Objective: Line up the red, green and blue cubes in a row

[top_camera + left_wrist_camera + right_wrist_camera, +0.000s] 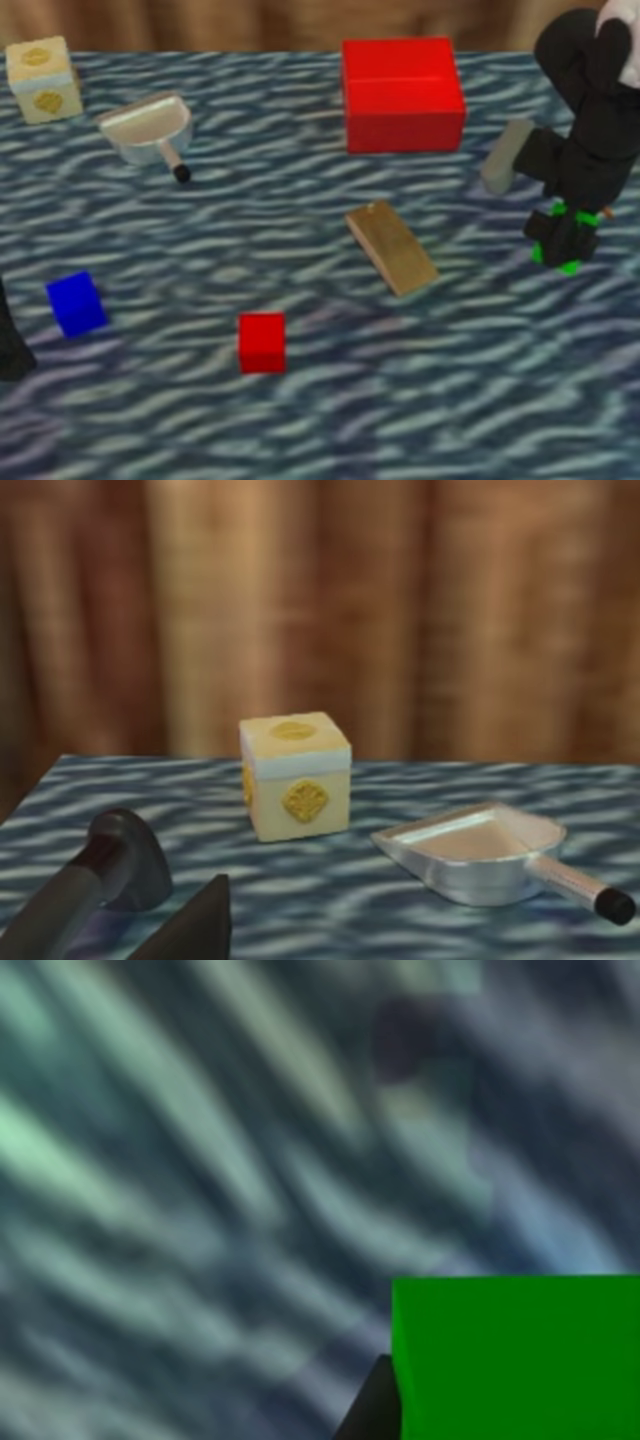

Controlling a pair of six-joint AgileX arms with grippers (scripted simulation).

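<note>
The green cube [570, 266] sits under my right gripper [565, 238] at the table's right side, with only slivers of green showing around the dark fingers. In the right wrist view the green cube [515, 1358] fills one corner, and a dark finger [372, 1410] presses against its side. The red cube [261, 342] rests near the front middle. Farther left lies the blue cube [77, 304]. My left gripper [8, 350] stays parked at the left edge, apart from the blue cube, with nothing between its fingers.
A large red box [402, 94] stands at the back. A wooden block [391, 247] lies in the middle. A cream cube [41, 78] and a metal scoop [150, 127] occupy the back left.
</note>
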